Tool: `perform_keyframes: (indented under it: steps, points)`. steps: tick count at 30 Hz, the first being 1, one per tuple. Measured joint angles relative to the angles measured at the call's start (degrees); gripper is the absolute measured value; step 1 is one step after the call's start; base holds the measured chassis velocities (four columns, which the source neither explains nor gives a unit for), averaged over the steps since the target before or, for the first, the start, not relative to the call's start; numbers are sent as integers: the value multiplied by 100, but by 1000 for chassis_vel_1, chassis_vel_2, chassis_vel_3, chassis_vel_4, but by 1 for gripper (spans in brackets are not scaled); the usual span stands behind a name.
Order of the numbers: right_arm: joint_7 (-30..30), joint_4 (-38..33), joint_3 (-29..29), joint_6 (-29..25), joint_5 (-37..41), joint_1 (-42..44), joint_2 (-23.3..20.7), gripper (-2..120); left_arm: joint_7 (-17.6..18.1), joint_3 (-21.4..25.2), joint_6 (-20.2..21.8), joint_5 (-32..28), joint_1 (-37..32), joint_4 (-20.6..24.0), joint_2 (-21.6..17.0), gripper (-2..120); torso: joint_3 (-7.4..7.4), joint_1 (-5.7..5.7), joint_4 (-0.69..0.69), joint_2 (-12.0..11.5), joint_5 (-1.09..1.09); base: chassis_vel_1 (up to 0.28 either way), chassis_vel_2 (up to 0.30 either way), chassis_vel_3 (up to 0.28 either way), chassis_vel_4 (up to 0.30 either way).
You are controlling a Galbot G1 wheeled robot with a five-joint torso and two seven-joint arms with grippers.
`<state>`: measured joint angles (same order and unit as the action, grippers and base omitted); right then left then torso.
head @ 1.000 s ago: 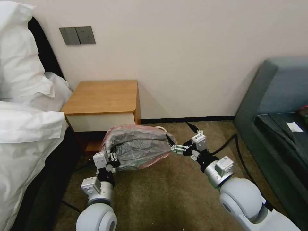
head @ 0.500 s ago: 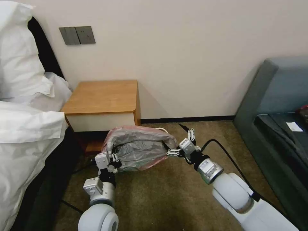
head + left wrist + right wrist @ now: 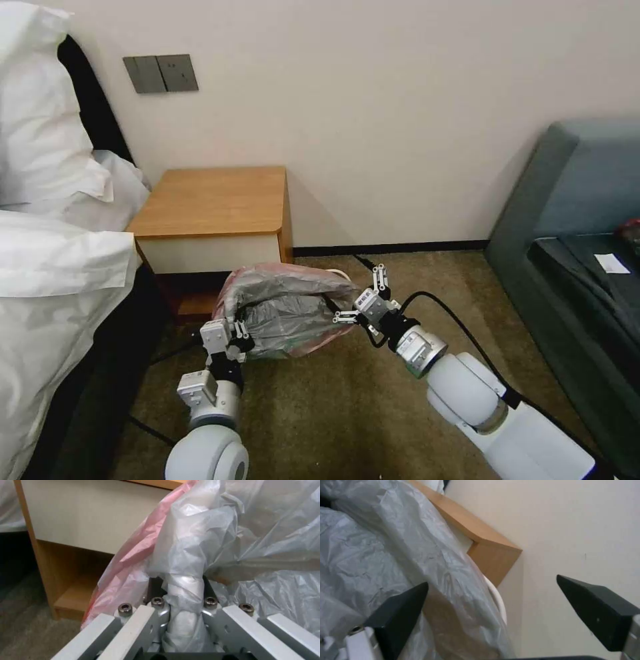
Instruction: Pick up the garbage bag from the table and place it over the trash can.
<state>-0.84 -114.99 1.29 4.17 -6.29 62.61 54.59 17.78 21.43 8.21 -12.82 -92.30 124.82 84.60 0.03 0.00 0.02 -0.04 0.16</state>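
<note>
The garbage bag [image 3: 283, 307], crinkly grey plastic with a pinkish-red edge, lies draped over the trash can on the carpet in front of the table [image 3: 213, 200]. Of the trash can, just a bit of white rim [image 3: 338, 273] shows at the bag's right side. My left gripper [image 3: 231, 328] is shut on a bunched fold of the bag [image 3: 186, 562] at its near-left corner. At the bag's right end my right gripper [image 3: 345, 281] is open, one dark finger against the plastic [image 3: 430, 575] and the other out by the wall. The rim [image 3: 498, 600] curves between them.
A bed with white bedding [image 3: 53, 253] stands to the left of the table. A grey sofa [image 3: 580, 220] stands at the right, and a black cable [image 3: 460, 327] runs over the carpet by my right arm. The wall is close behind the can.
My right arm has swung left, bringing its open gripper up against the bag's right end. The bag's right side has slackened and shifted left. The left gripper has stayed nearly still.
</note>
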Motion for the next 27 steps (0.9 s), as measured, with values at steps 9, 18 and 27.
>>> perform_keyframes:
  steps: [9, 18, 27]
  points:
    - [19, -49, -62, -85, 12, 121, 15, 67, -2, -5, -13, 11, 23, -85, 14, 6, 0, 0, 0, 0, 0, 0, 0, 0, 0]
    - [32, -35, -121, -159, 77, 234, 25, 34, 0, -14, -13, 10, 49, -112, 41, 6, 0, 0, 0, 0, 0, 0, 0, 0, 0]
    - [37, -23, -128, -208, 114, 255, 45, 2, 5, -8, -13, -4, 27, -42, 39, 6, 0, 0, 0, 0, 0, 0, 0, 0, 0]
